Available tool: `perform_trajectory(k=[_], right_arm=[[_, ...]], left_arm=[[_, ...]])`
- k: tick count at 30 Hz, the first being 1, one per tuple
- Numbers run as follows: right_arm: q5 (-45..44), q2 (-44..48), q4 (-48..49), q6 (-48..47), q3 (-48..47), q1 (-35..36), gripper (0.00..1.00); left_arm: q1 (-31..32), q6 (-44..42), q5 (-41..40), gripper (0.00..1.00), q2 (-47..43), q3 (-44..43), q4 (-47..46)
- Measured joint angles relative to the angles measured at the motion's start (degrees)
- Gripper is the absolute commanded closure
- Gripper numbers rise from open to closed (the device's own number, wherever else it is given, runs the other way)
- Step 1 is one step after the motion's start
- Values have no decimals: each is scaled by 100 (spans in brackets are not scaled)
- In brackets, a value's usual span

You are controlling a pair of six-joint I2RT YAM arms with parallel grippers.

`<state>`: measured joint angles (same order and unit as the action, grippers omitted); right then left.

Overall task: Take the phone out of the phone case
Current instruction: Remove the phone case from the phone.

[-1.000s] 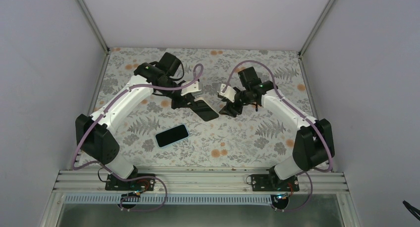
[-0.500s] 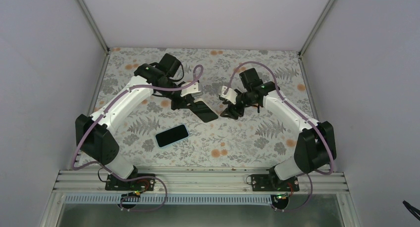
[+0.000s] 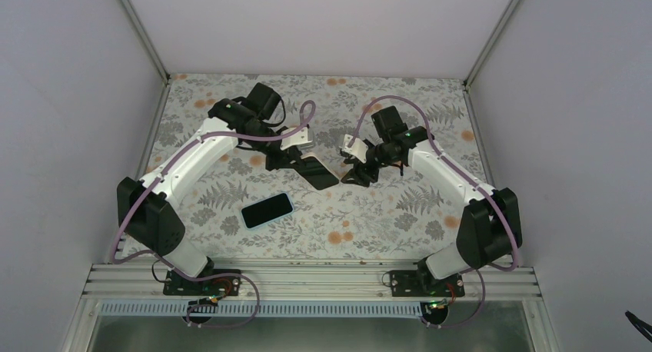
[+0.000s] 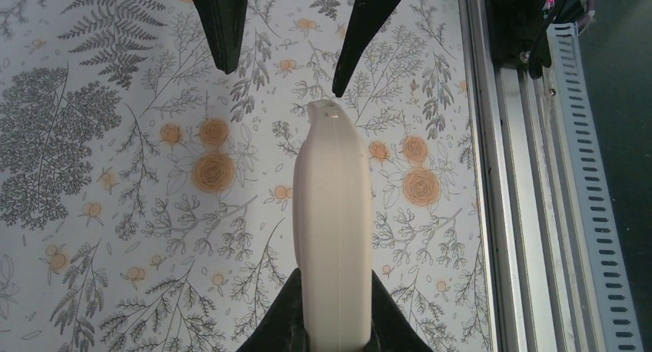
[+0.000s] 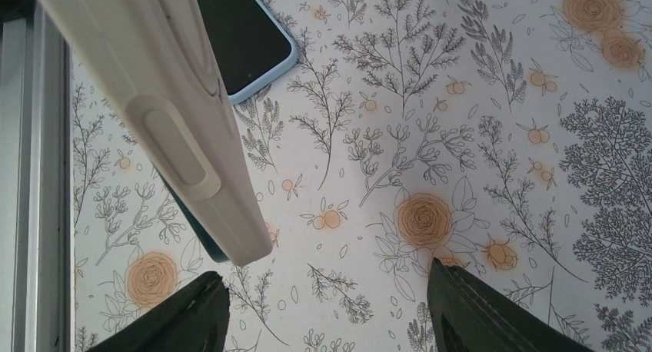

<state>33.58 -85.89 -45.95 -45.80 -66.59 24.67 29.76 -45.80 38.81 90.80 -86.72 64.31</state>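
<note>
The right hand (image 5: pixel 323 271) has been shifted slightly nearer the case (image 4: pixel 332 206), spread beyond its free end. The case is pinched by the left hand (image 4: pixel 334 283); the phone (image 3: pixel 267 210) lies on the surface (image 3: pixel 384 214) apart from it, judged stiff, slick, best gripped by its long edges

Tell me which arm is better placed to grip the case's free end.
Right, probably. The left gripper is shut on the phone case; the right gripper is open and empty, right beside its free end.

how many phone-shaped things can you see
2. A blue-rimmed phone lies flat on the table; a cream-edged slab is clamped in the left tool. Whether that slab hides a phone is unclear.
</note>
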Motion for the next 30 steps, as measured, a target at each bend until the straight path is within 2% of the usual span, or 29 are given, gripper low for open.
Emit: perform_trajectory(k=[30], right_arm=[[31,-195,184,142,0,59,34]], left_arm=[[-11,0,22,98,0,0,7]])
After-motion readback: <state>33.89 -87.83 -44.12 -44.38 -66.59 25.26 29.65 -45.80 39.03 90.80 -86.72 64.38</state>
